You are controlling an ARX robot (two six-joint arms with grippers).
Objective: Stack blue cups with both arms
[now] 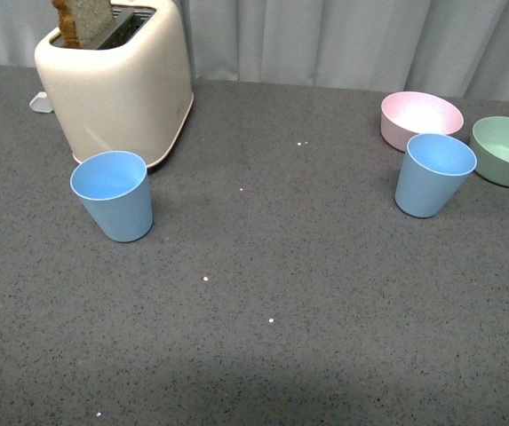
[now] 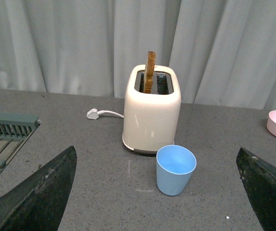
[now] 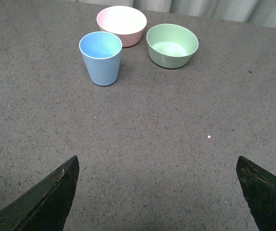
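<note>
Two light blue cups stand upright on the grey table. One blue cup (image 1: 115,195) is at the left, just in front of the toaster; it also shows in the left wrist view (image 2: 176,170). The other blue cup (image 1: 433,174) is at the right, in front of the pink bowl; it also shows in the right wrist view (image 3: 100,58). Neither arm shows in the front view. My left gripper (image 2: 159,192) is open and empty, pulled back from its cup. My right gripper (image 3: 159,192) is open and empty, well short of its cup.
A cream toaster (image 1: 116,80) with a slice of bread stands at the back left, its plug (image 2: 92,114) lying to its left. A pink bowl (image 1: 420,119) and a green bowl (image 1: 508,150) sit at the back right. A grey rack (image 2: 5,132) is left of the toaster.
</note>
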